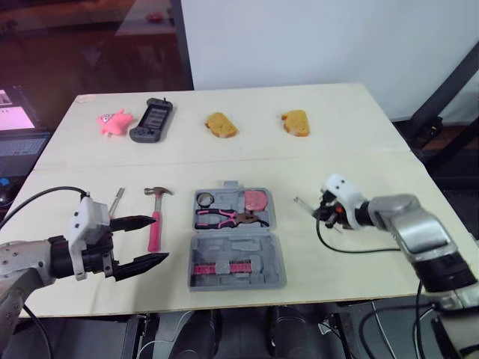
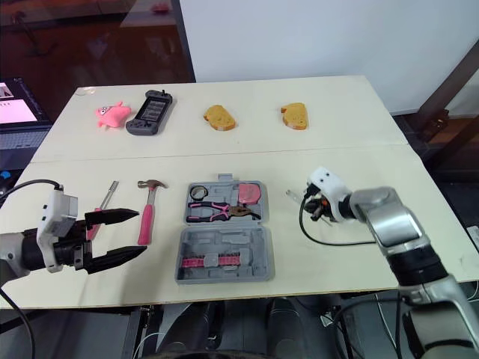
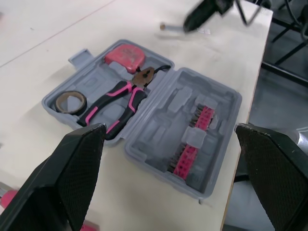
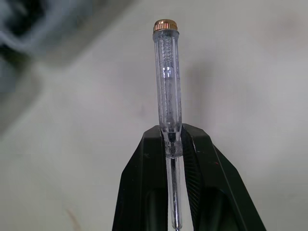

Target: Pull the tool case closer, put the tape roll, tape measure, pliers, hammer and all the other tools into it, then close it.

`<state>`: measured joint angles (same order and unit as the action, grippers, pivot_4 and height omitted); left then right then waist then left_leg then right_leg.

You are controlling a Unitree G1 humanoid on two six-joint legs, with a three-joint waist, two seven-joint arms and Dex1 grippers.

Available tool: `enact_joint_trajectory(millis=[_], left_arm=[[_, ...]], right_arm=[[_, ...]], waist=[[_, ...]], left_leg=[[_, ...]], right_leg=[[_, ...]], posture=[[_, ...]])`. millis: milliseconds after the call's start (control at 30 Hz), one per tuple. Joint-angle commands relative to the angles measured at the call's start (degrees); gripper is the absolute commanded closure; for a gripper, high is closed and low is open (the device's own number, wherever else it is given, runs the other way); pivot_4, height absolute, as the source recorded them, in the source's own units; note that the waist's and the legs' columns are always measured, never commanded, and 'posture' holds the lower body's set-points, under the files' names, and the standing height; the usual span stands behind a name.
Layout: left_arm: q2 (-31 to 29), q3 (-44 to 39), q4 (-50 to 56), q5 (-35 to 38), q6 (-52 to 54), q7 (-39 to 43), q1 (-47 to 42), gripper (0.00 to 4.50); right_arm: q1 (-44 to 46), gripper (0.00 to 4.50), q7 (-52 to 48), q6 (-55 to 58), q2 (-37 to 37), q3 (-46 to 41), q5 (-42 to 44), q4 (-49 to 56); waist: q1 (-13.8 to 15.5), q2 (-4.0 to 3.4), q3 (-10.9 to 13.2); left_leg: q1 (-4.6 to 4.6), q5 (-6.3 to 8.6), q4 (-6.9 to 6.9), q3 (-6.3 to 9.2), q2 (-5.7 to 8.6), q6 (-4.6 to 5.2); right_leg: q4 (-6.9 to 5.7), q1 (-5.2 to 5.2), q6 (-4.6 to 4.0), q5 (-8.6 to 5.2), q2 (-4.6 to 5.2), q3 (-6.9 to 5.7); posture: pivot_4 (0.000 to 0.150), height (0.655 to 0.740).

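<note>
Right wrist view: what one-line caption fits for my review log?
Right gripper shut on a clear screwdriver with a brass cap, table behind.

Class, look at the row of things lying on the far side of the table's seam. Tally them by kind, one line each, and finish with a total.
Bread slices: 2
Pink toy: 1
Dark handheld device: 1
Total: 4

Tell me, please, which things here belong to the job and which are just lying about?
Job: grey plastic tool case; pink-handled hammer; pink-handled pliers; clear plastic screwdriver.
Lying about: pink soft toy; black handheld device; two brown toast slices.
</note>
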<state>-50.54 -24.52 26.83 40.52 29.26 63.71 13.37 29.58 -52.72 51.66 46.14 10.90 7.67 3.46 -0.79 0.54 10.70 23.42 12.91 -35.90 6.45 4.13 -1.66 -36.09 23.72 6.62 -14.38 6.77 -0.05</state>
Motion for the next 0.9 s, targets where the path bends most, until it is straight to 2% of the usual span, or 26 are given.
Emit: enact_joint_trajectory(millis=[33, 167, 267, 433, 600, 733, 900], left_arm=[[0.1, -2.9, -0.3, -0.1, -1.9, 0.7, 0.7, 0.00], [0.2, -4.2, -0.8, 0.2, -2.5, 1.1, 2.0, 0.00], [0.6, -5.8, -0.9, 0.5, -2.5, 1.3, 4.0, 0.00], [2.4, -10.3, 1.0, -0.2, -4.1, 2.3, 10.4, 0.00], [4.9, -12.9, 2.6, -1.6, -7.0, 2.2, 15.5, 0.00], [7.0, -13.6, 4.9, -2.5, -8.4, 2.3, 20.1, 0.00], [9.0, -15.0, 7.1, -2.2, -8.7, 1.3, 23.4, 0.00]], right_arm=[[5.7, 4.49, -4.5, 4.0, 2.3, 2.8, 1.8, 5.8], [14.6, 4.49, -11.2, 7.5, 5.2, 10.5, 2.4, 12.6], [27.7, 4.49, -18.9, 17.1, 9.2, 24.6, 1.2, 16.2], [39.2, 4.49, -24.1, 22.3, 5.0, 33.4, 5.2, 17.7], [43.6, 4.49, -25.0, 24.1, -0.9, 39.2, 7.5, 17.8], [45.0, 4.49, -20.3, 23.9, -8.8, 43.4, 5.4, 12.3], [44.9, 4.49, -16.8, 20.4, -14.6, 47.2, 3.3, 6.8]], waist=[[0.1, 0.02, 0.0], [0.0, -0.01, 0.0], [-0.1, -0.10, 0.1], [-0.3, -0.03, 0.1], [-0.1, -0.04, 0.1], [-0.3, -0.03, 0.1], [-0.2, -0.04, 0.1]], left_leg=[[0.00, 0.00, 0.01, 0.02, 0.00, 0.00], [0.03, 0.00, 0.01, 0.00, 0.00, 0.00], [0.05, 0.01, 0.02, 0.00, 0.00, 0.00], [0.09, 0.01, 0.13, -0.02, -0.02, -0.01], [0.13, 0.01, 0.23, -0.08, 0.00, -0.01], [0.12, 0.00, 0.20, -0.04, -0.02, -0.04], [0.12, 0.00, 0.23, -0.04, 0.00, -0.04]], right_leg=[[0.01, -0.01, 0.00, 0.00, 0.00, -0.02], [0.03, 0.02, 0.00, 0.00, 0.02, -0.02], [0.03, 0.07, 0.00, 0.00, 0.03, -0.02], [0.00, 0.25, 0.00, 0.00, 0.03, 0.02], [-0.01, 0.43, 0.02, 0.01, 0.06, 0.06], [-0.03, 0.59, -0.07, 0.04, 0.03, 0.06], [-0.02, 0.67, -0.06, 0.04, 0.03, 0.06]], posture=[[0.150, 0.7400], [0.150, 0.7400], [0.150, 0.7400], [0.150, 0.7400], [0.150, 0.7400], [0.150, 0.7400], [0.150, 0.7400]])
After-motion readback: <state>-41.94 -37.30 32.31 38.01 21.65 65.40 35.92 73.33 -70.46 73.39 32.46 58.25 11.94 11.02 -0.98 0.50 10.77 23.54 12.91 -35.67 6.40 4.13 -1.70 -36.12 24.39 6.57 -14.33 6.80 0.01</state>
